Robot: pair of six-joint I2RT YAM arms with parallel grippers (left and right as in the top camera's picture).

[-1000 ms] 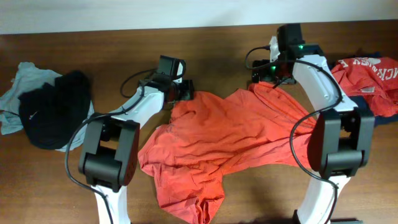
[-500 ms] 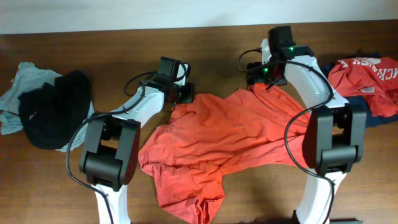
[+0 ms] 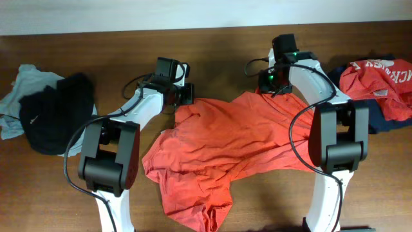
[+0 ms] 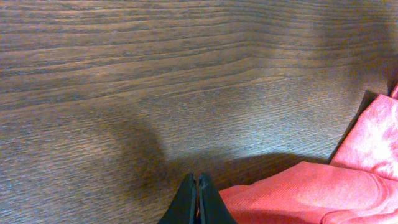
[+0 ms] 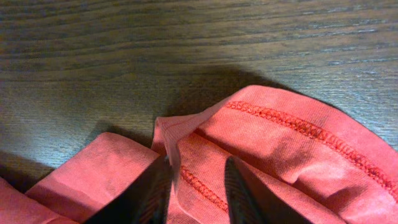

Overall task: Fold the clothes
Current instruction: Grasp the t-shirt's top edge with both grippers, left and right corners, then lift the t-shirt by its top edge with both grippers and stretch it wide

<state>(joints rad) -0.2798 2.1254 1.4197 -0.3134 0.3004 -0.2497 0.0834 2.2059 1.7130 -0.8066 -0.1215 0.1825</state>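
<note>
In the middle of the table the shirt lies crumpled, with both grippers at its far edge. The left gripper is pressed tight together at the far-left corner. Cloth lies just beside its tips, but I cannot tell whether any is pinched. The right gripper stands part-open astride a hemmed ridge at the far-right corner. Two risks seem likely. The left may have closed on nothing, so a pull would drag one corner only and skew the shirt. The right may catch two layers, since the hem is doubled over there, and the cloth would bunch. Count: two grippers and, as far as shows, five garments. These are one shirt, a black one heaped on a pale grey one at left, and a red lettered one over a navy one at right.
</note>
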